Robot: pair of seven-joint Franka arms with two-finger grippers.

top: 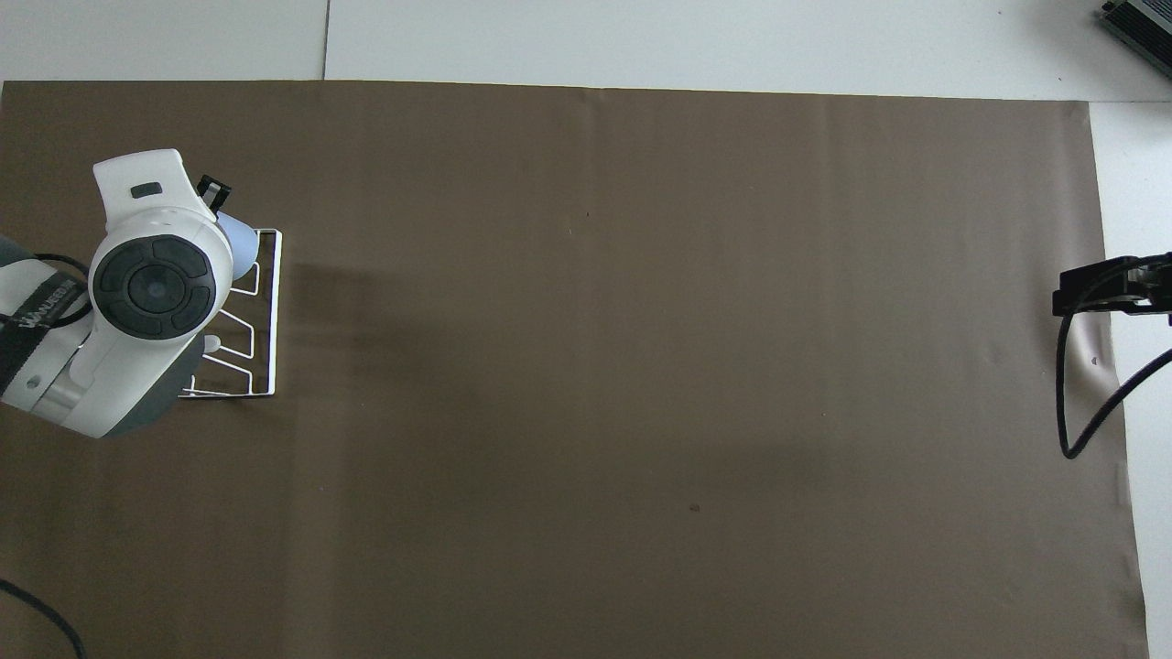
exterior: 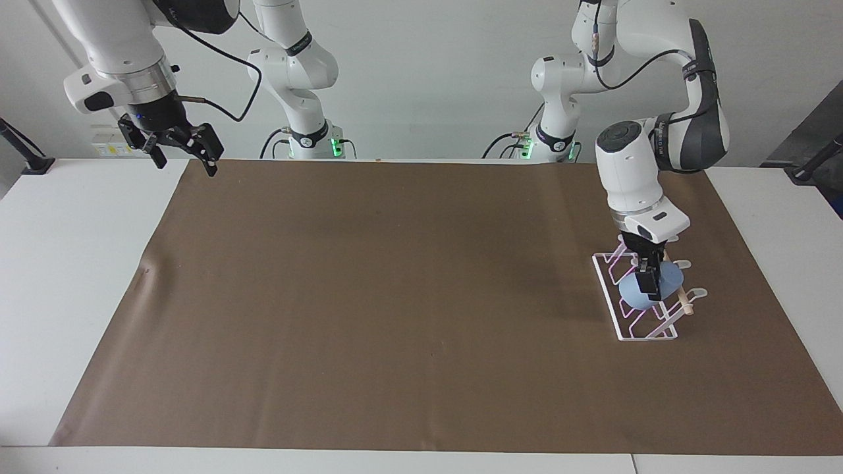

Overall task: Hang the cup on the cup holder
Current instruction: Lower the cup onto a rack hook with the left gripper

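The light-blue cup (exterior: 668, 280) sits tilted on a prong of the white wire cup holder (exterior: 606, 297), at the left arm's end of the brown mat. My left gripper (exterior: 649, 288) points down at a slant onto the cup and covers its middle. From above, the left arm's hand hides most of the cup (top: 242, 253) and part of the cup holder (top: 275, 320). My right gripper (exterior: 179, 150) hangs open and empty in the air over the mat's edge at the right arm's end of the table.
A brown mat (exterior: 395, 296) covers most of the white table. The right arm's black cable (top: 1067, 403) loops over the mat's edge. Both arm bases stand along the table's edge by the robots.
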